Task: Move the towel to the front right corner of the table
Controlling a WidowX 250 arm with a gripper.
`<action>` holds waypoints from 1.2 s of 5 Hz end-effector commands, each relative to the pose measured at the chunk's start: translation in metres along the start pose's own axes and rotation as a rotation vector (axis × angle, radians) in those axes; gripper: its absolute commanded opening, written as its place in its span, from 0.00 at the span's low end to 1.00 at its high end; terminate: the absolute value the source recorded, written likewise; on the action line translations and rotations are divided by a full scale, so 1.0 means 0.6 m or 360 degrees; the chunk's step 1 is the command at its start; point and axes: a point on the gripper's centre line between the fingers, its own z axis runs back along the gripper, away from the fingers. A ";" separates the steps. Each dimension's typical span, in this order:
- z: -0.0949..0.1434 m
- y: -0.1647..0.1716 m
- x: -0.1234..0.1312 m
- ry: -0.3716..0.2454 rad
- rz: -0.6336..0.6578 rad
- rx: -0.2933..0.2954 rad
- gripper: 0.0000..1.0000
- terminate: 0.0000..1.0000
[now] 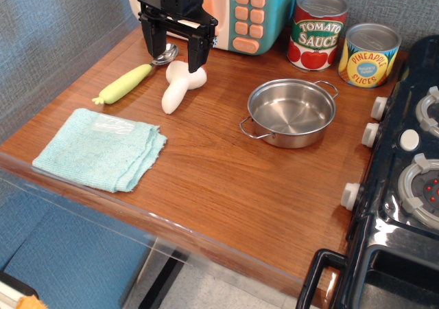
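Note:
The light aqua towel [101,149] lies folded flat near the front left edge of the reddish-brown wooden table [219,185]. My gripper [173,53] hangs at the back left of the table, well behind the towel. Its two black fingers are spread apart and hold nothing. Its tips stand just above a spoon with a yellow-green handle [134,81] and a white mushroom-shaped toy [180,86].
A steel pan [291,112] sits at mid table. A tomato sauce can [317,31] and a pineapple slices can [369,55] stand at the back right. A teal toy microwave [254,10] is behind the gripper. A black toy stove [405,185] borders the right side.

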 end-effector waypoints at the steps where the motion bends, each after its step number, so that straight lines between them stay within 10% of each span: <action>1: 0.000 0.000 0.000 0.0000 0.0000 0.0000 1.00 0.00; 3: 0.023 -0.011 -0.115 -0.0084 -0.0027 -0.0015 1.00 0.00; 6: -0.083 0.031 -0.219 0.0275 0.0311 -0.0043 1.00 0.00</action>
